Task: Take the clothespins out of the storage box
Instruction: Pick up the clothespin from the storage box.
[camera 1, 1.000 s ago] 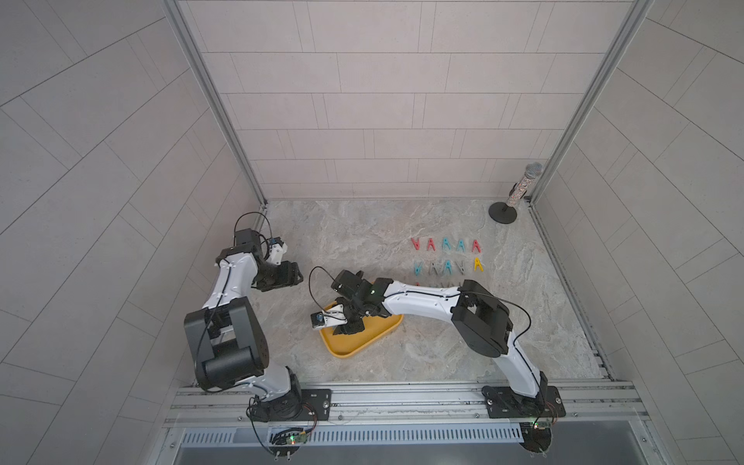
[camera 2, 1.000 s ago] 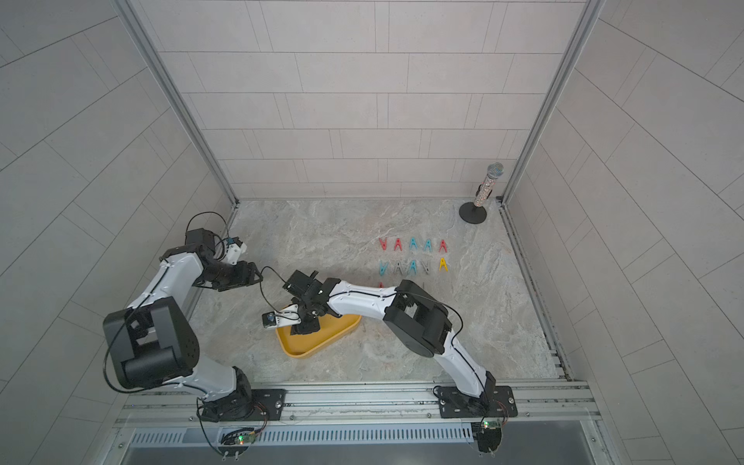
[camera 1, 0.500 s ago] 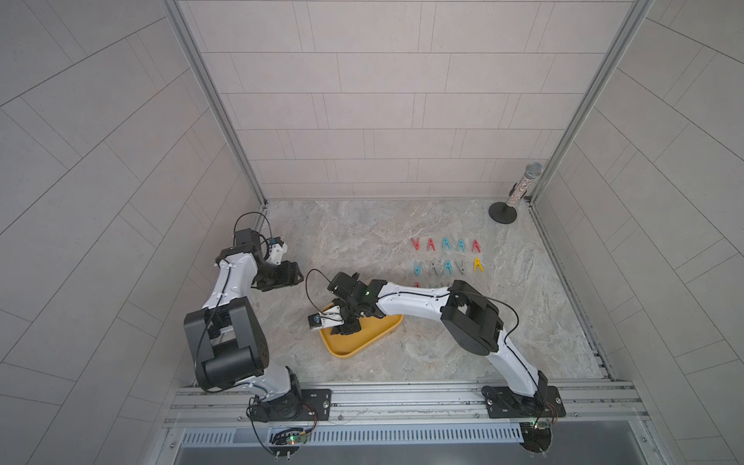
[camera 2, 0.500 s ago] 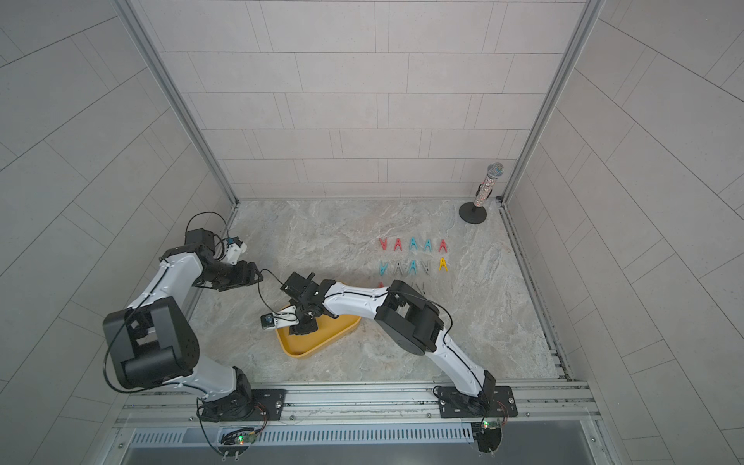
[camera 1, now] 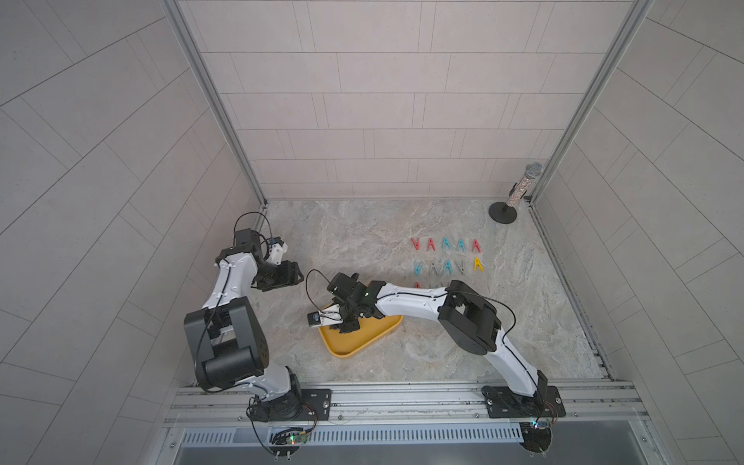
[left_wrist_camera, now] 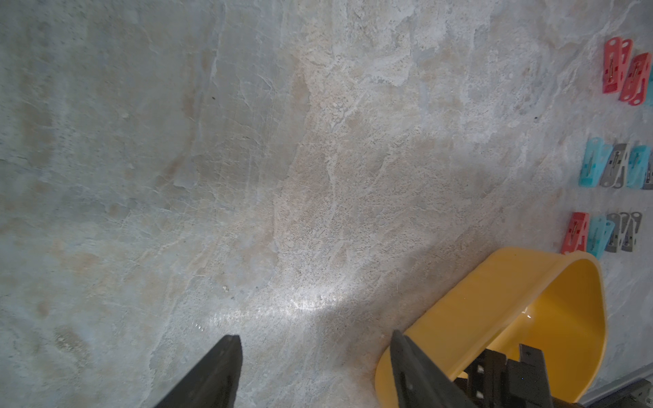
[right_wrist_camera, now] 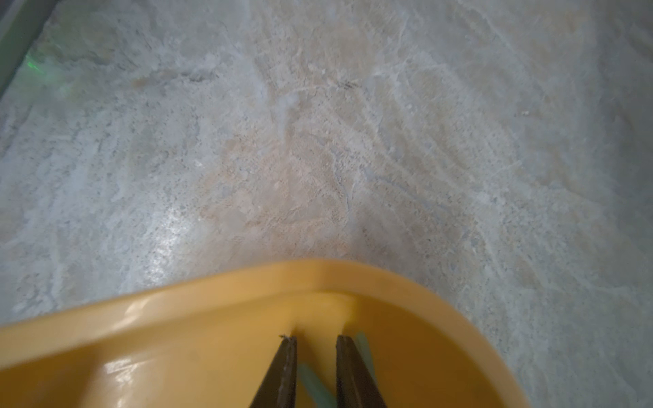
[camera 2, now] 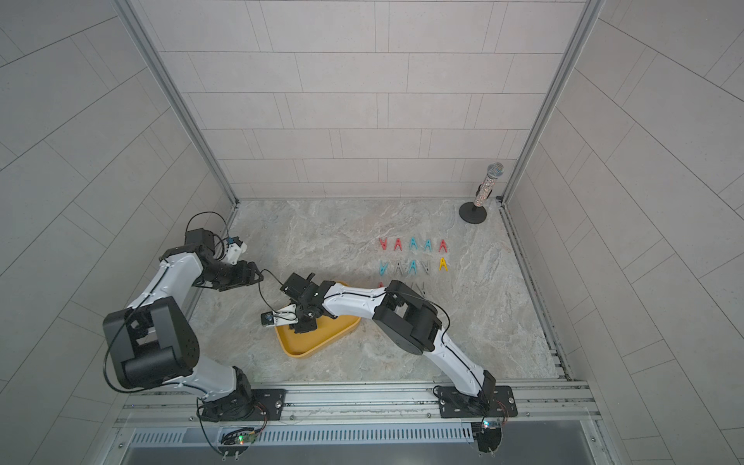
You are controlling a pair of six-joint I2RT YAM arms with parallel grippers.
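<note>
Where right end effector point(right_wrist_camera: 316, 337) straddles, teal clothespin point(right_wrist_camera: 312, 388) aslant.

Right tool point(right_wrist_camera: 315, 340): jaws narrower than a second ago.

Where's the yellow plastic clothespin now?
In both top views the yellow plastic clothespin lies at the middle row's right end, just nearer than a red plastic peg.

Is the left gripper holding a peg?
No, in the left wrist view the left gripper stands open above the bare table, with nothing between its jaws.
</note>
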